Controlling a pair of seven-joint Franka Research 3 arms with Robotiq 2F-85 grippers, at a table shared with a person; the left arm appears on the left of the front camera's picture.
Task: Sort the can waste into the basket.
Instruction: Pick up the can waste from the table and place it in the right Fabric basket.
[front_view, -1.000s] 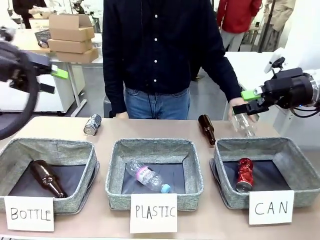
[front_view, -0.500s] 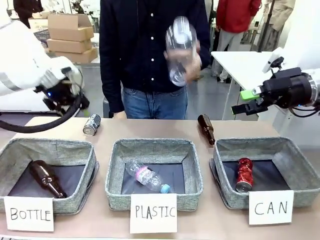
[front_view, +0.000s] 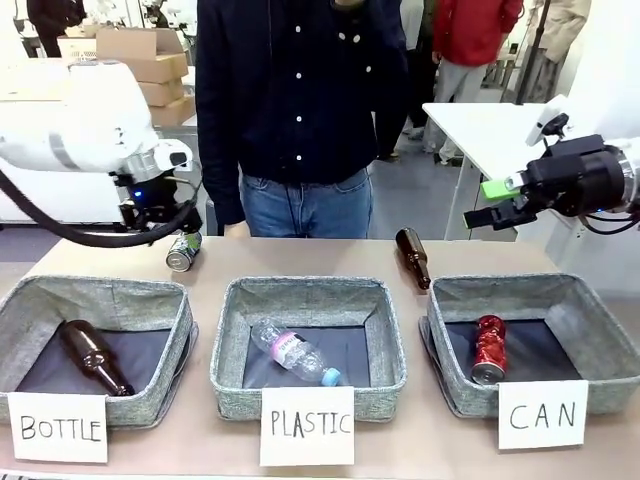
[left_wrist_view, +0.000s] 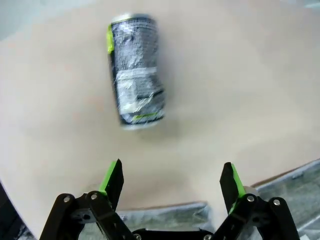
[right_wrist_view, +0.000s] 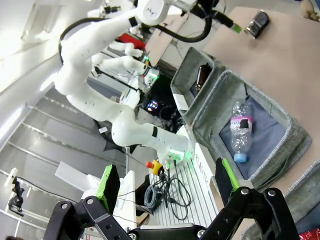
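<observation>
The table (front_view: 300, 258) carries the basket (front_view: 520, 290) carded "CAN" at my right; my left gripper (left_wrist_view: 171, 172) hangs over the table's far left, fingers apart and empty; my right gripper (right_wrist_view: 165, 175), also apart, is held in the air beyond the basket; the dark can (left_wrist_view: 136, 70) lies on its side just ahead of my left fingertips, untouched; the red can (front_view: 489, 349) lies inside the basket.
</observation>
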